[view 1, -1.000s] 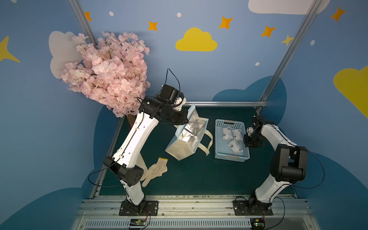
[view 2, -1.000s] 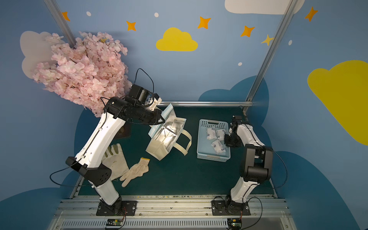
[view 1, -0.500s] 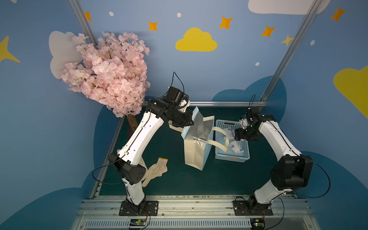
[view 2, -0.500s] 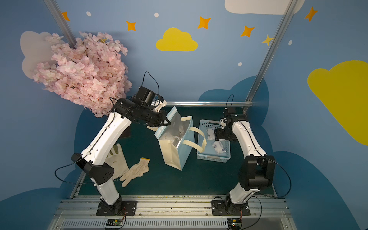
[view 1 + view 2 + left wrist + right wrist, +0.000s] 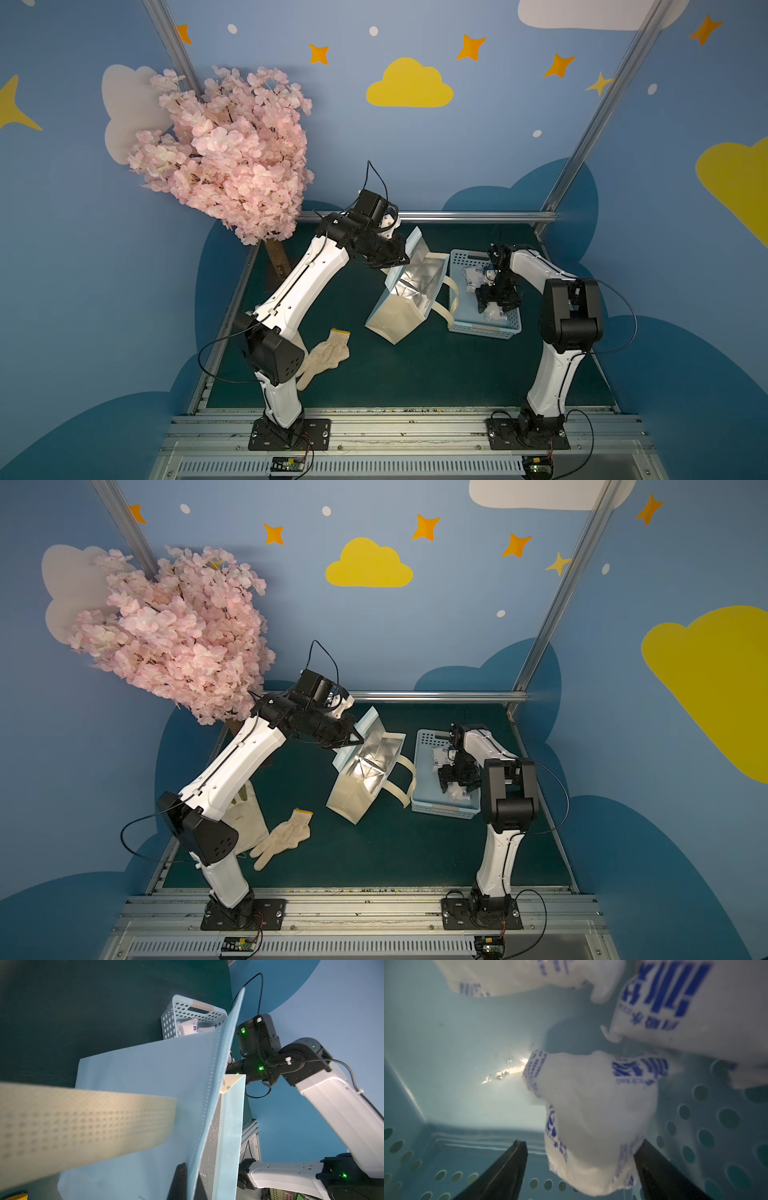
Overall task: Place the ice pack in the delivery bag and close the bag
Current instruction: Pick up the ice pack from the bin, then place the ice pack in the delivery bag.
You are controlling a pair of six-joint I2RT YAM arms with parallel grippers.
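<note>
The delivery bag (image 5: 415, 286) (image 5: 370, 766), light blue with cream handles and foil lining, leans on the green mat with its mouth open toward the basket. My left gripper (image 5: 399, 259) (image 5: 353, 739) (image 5: 190, 1165) is shut on the bag's (image 5: 145, 1068) far rim. In the wrist view my right gripper (image 5: 581, 1142) is open inside the perforated blue basket (image 5: 716, 1126), its fingers on either side of a white ice pack (image 5: 591, 1105) with blue print. Both top views show the right gripper (image 5: 494, 305) (image 5: 457, 785) low in the basket's near half. Other ice packs (image 5: 471, 276) lie beside it.
The basket (image 5: 484, 328) (image 5: 444, 810) stands right of the bag, with a cream handle loop (image 5: 451, 299) draped between them. A work glove (image 5: 326, 359) lies front left by the left arm's base. A pink blossom tree (image 5: 224, 158) fills the back left corner.
The right gripper has opened and come down into the basket's near half around an ice pack. The bag, held upright half a second ago, now leans lower.
</note>
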